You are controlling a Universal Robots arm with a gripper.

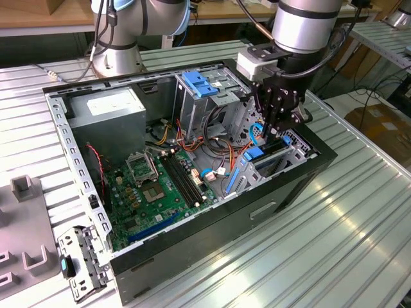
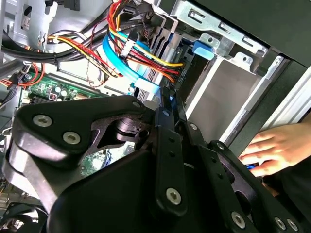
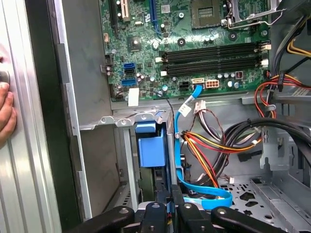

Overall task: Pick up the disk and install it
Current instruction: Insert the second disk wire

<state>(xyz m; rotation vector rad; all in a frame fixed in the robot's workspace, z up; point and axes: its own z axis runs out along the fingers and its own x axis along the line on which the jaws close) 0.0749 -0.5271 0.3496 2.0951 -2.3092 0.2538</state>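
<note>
The disk point(image 3: 151, 150) sits mostly hidden in its bay beneath the pincer point(image 3: 170, 206).

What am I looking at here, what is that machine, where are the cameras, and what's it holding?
This is a robot arm working on an open computer case, which lies on its side on a ribbed metal table. The exterior view is taken from a camera standing off the arm. The two wrist views come from cameras riding on the arm, looking down past its black claw into the case.

Inside you can see the green motherboard, bundles of coloured cables and a grey power supply box.

The claw hangs right over the drive bay at the exterior view's right end of the case. The disk, with its blue bracket, stands on edge in that bay, just in front of the claw. Whether the claw is gripping it is hard to tell. A person's hand rests against the outside of the case.
</note>
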